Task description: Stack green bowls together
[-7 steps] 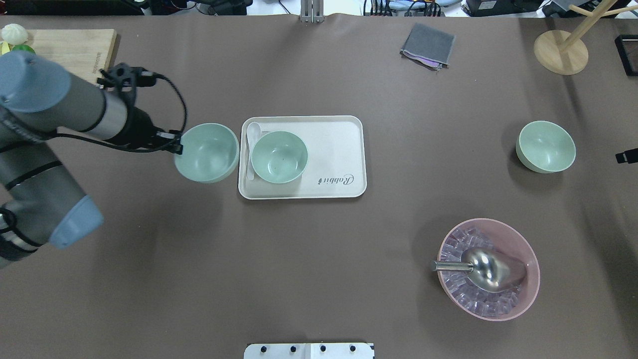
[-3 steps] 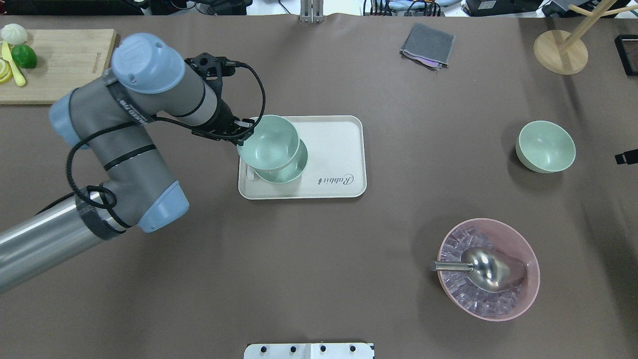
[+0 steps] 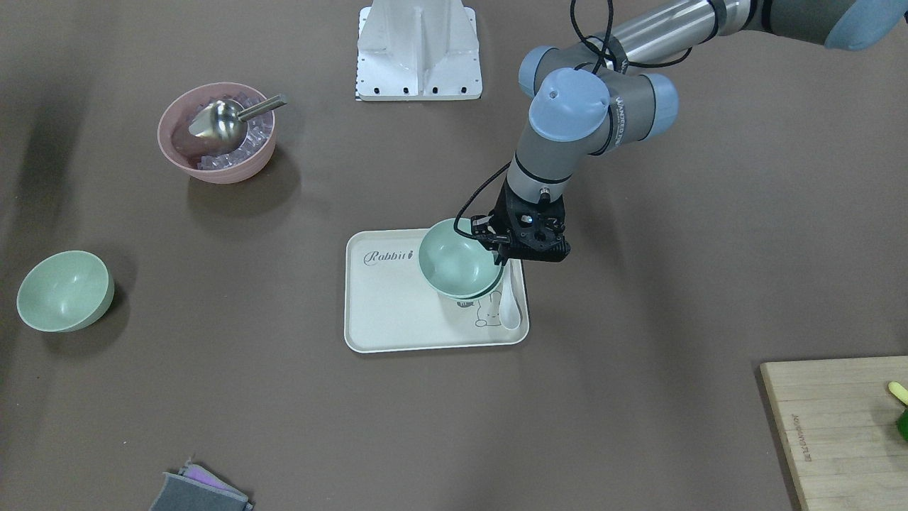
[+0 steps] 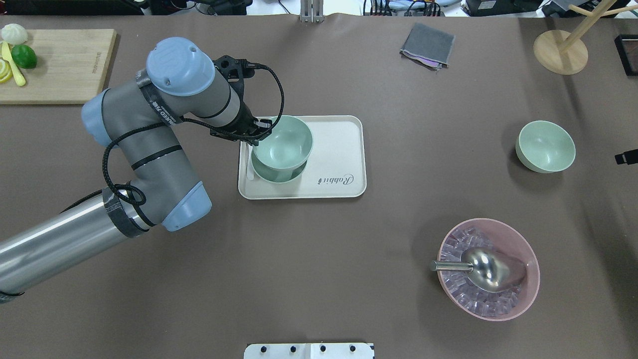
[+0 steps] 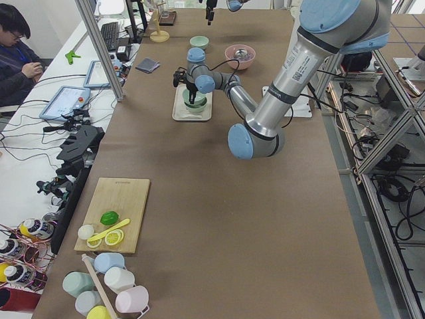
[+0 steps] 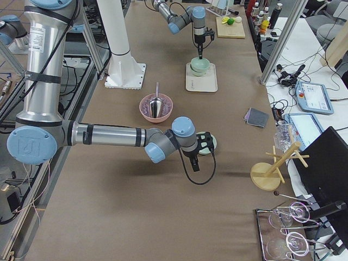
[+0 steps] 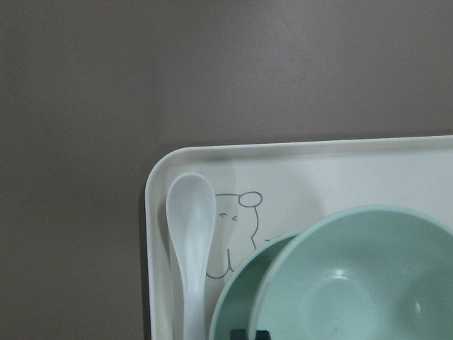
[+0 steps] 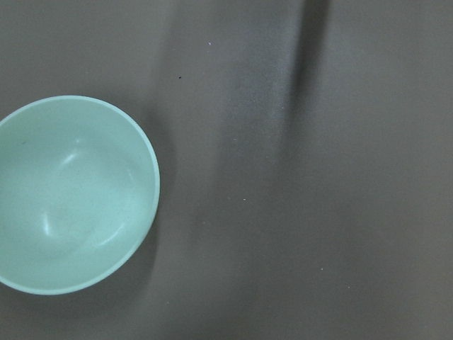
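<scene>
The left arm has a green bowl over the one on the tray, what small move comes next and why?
Probably ease the left gripper down so the held bowl settles into the tray bowl. They nearly overlap in the overhead and front views, but a crescent of the lower rim shows, so it seems not seated yet.

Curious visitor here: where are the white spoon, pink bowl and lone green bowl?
white spoon [image 7: 190,211], left wrist view, its scoop
pink bowl [image 4: 531,279], overhead view, inner wall
lone green bowl [image 4: 546,147], overhead view, its inside
</scene>
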Robot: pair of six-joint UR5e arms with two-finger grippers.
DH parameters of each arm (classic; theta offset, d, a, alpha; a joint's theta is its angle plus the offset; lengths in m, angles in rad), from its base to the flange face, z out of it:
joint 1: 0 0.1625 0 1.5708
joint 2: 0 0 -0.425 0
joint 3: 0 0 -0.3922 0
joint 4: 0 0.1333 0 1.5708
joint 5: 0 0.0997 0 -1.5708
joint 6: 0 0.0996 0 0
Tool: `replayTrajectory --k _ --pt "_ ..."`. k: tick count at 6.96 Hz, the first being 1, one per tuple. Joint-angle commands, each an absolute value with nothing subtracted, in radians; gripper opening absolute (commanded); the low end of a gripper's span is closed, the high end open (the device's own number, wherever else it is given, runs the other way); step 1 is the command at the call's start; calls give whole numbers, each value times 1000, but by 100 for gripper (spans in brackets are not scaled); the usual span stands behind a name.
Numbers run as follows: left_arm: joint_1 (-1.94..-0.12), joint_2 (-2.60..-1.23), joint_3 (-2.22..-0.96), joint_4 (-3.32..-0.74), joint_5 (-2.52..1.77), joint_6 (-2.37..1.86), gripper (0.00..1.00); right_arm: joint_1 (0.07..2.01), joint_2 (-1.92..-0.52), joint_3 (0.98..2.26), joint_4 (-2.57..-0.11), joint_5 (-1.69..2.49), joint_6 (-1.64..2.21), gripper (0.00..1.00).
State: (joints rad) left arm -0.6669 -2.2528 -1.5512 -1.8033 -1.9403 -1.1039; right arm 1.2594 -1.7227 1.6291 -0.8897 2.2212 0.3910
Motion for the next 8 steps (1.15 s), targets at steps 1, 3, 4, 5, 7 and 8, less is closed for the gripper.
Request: replayTrajectory --k 1,3,4,5,7,8 --pt "-660 -2238 -1551 -1807 -1933 -1103 0 1259 -1723 1629 -890 2221 391 100" --pt "-660 -2237 -1551 -1807 -1931 -1103 0 1259 -1723 1629 -890 2221 391 100" --pt "-660 -2237 -1551 -1807 -1931 -1103 0 1259 -1723 1629 -890 2221 391 100" --pt "-660 -2237 -1551 -1807 -1931 -1103 0 1259 -1723 1629 -890 2221 391 100" --pt "-658 -2229 -1551 -1813 -1933 -1101 0 1259 -1723 1629 -890 2221 391 100" --pt "-658 -2227 -1551 -1813 -1933 -1101 0 1259 -1723 1629 -891 2221 391 100"
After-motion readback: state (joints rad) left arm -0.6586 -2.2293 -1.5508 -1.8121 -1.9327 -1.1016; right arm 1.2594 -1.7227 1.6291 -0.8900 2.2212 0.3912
